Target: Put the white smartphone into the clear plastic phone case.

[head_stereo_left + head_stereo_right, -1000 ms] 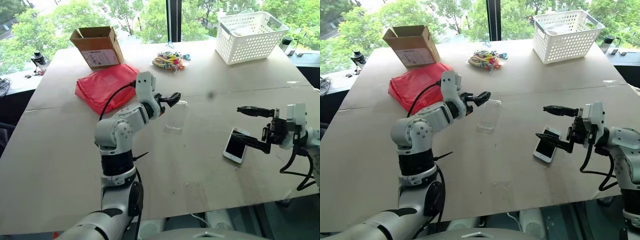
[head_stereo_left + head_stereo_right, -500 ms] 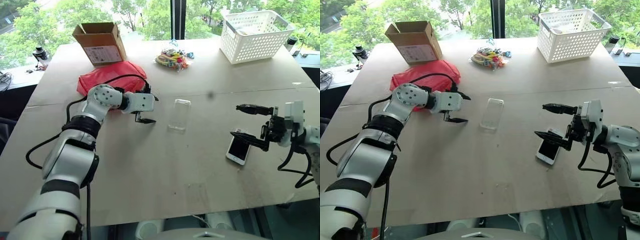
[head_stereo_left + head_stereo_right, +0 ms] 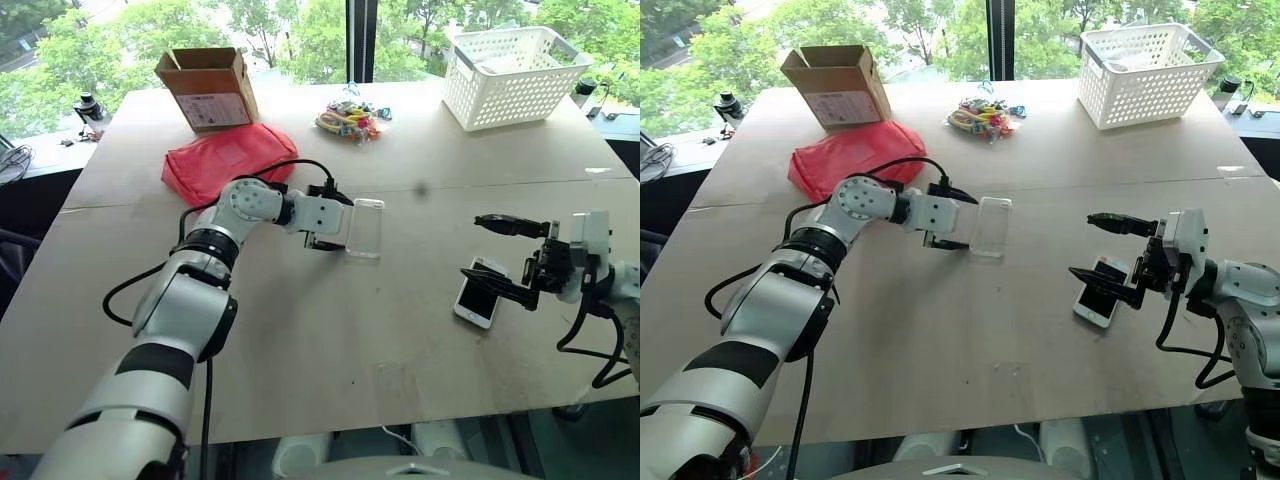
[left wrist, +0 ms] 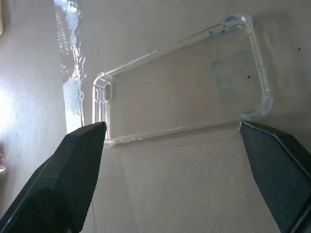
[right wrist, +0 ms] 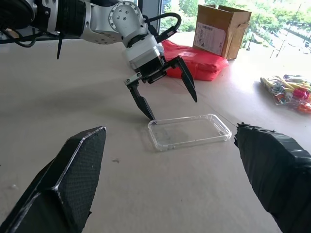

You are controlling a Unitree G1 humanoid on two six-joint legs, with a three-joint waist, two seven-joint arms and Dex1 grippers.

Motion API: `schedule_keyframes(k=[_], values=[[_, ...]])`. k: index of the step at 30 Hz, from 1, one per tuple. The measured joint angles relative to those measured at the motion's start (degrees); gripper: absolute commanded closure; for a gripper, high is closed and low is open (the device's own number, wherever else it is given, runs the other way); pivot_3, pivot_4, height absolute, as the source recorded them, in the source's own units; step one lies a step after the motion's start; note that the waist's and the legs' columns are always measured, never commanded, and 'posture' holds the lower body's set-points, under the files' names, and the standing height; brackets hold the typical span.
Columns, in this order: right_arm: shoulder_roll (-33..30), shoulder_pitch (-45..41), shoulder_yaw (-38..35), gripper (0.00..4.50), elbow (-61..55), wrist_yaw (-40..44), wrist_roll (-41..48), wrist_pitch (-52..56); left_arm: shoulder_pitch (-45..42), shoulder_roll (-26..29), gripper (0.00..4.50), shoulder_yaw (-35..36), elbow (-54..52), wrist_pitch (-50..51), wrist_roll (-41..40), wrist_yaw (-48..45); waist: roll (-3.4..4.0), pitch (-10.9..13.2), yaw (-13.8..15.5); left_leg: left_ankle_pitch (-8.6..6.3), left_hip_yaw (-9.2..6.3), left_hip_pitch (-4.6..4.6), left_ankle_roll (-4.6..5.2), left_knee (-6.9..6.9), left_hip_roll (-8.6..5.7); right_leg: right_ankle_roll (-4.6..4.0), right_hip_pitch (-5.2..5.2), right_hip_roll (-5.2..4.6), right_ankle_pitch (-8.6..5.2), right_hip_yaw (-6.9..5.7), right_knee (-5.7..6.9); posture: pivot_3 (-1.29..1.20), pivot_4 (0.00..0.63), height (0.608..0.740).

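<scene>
While daylight pours through the windows (image 3: 300, 30) behind, with green trees beyond, looking down on a broad pale wooden table (image 3: 330, 340), scuffed in places, a seam running across its width.

Largest on it: white perforated basket (image 3: 510, 62) at the far right corner, something pale lying inside, contents otherwise hard to tell. Next, flat red pouch (image 3: 228, 163) far left of centre. Behind that, brown cardboard box (image 3: 207, 88), flaps open, white printed label on its front, print too small to read; inside hidden. Then a small heap of colourful bits (image 3: 348, 120) mid-table at the far side.

Down to the task pieces. Clear plastic phone case (image 3: 366, 227) lying flat and empty near the middle of the table, open side up. White smartphone (image 3: 478, 296) flat on the table, screen up, well apart from the case, off to the right.

Left gripper (image 3: 328, 226) tipped down just beside the case's left long edge, fingers (image 4: 73, 170) spread wide, tips at or very near that edge, nothing between them. Right gripper (image 3: 505, 262) hovering level right over the smartphone, fingers parted, one above and one low by the phone's top end, nothing gripped.
</scene>
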Motion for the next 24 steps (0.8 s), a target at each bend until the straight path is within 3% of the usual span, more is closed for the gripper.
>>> schedule_keyframes(k=[8,16,24], values=[[-3.93,-0.39,0.58,0.00,0.74,-3.88,-4.99,4.11,-0.28,-3.76,0.03,3.96,3.18,9.24,-1.31,0.47,0.04,-0.05,0.69,0.06,-0.22,0.03,0.08,0.15,-0.17,0.16,0.18,-0.04,0.11,-0.07,0.02,0.00,0.150,0.740],[-3.75,0.32,0.58,0.00,0.76,-6.00,-5.73,7.36,-0.50,-5.77,0.03,4.83,3.34,11.50,-1.19,0.39,0.20,-0.15,1.44,0.07,-0.32,0.02,0.08,0.20,-0.27,0.17,0.26,-0.14,0.11,-0.16,0.01,0.00,0.150,0.740],[-3.52,1.61,0.51,0.00,0.76,-5.68,-5.72,7.28,-0.97,-12.56,0.03,4.76,3.28,11.23,-0.95,-0.03,0.19,-0.15,1.00,0.07,-0.33,-0.09,0.07,0.17,-0.30,0.28,0.21,-0.17,0.06,-0.18,-0.15,0.00,0.150,0.740]])
